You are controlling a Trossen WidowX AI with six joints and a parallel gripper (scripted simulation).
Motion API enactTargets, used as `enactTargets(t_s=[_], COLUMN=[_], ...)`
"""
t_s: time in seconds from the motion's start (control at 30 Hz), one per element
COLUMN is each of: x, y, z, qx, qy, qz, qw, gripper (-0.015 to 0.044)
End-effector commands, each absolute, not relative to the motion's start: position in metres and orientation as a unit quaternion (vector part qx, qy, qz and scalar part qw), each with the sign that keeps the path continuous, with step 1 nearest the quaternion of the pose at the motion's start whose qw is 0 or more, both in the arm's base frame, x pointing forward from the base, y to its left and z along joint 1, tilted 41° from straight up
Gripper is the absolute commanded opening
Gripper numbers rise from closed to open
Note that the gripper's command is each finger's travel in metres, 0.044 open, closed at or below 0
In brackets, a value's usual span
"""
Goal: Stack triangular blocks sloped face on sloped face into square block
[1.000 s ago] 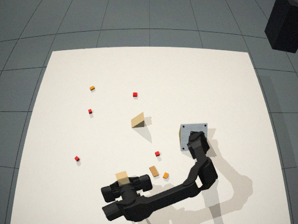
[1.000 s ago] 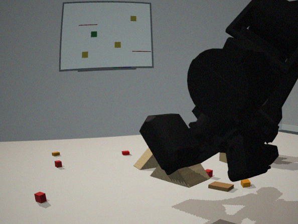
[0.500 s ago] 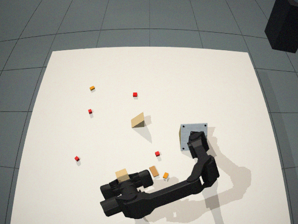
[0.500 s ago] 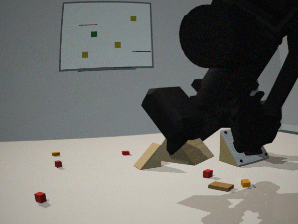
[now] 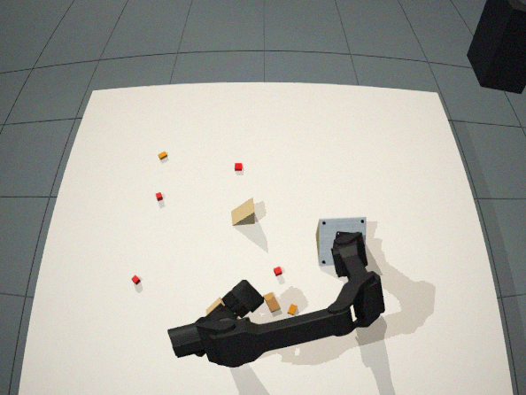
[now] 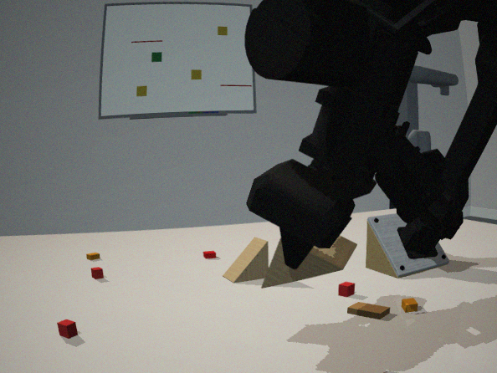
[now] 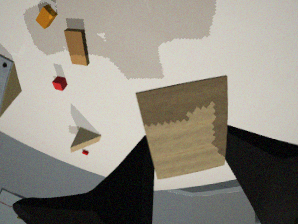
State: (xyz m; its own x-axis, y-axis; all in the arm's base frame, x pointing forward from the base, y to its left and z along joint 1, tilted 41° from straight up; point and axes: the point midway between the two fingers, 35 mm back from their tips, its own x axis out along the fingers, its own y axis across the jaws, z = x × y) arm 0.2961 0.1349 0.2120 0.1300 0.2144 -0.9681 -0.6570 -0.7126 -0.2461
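One wooden triangular block point(image 5: 243, 213) point(image 6: 248, 263) point(image 7: 86, 139) stands on the table near its middle, its sloped face toward the left in the exterior view. My gripper point(image 5: 218, 308) point(image 6: 310, 260) point(image 7: 182, 135) is shut on the other triangular block point(image 5: 214, 305) point(image 6: 342, 253) point(image 7: 186, 147). The wrist view shows one broad rectangular face of this held block between the two fingers. It is tilted and held above the table, apart from the standing block. In the top view the hand and arm hide most of it.
A wooden plank point(image 5: 272, 302) point(image 6: 368, 310) point(image 7: 77, 47), an orange block point(image 5: 292, 309) point(image 6: 409, 305) point(image 7: 46, 17) and a red cube point(image 5: 277, 271) point(image 6: 346, 289) point(image 7: 59, 83) lie between hand and arm base. The base sits on a wedge with a metal plate point(image 5: 327, 243) point(image 6: 386, 238). Several small blocks lie farther left.
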Motion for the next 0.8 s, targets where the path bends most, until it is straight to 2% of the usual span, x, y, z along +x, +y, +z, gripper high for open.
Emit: enactTargets(t_s=[0.0, 0.77], x=[0.2953, 0.3008], y=[0.1337, 0.1239], z=[0.2076, 0.2106], qx=[-0.669, -0.688], qy=[0.124, -0.205], qz=[0.658, 0.661], qw=[0.321, 0.219], gripper=[0.0, 0.0])
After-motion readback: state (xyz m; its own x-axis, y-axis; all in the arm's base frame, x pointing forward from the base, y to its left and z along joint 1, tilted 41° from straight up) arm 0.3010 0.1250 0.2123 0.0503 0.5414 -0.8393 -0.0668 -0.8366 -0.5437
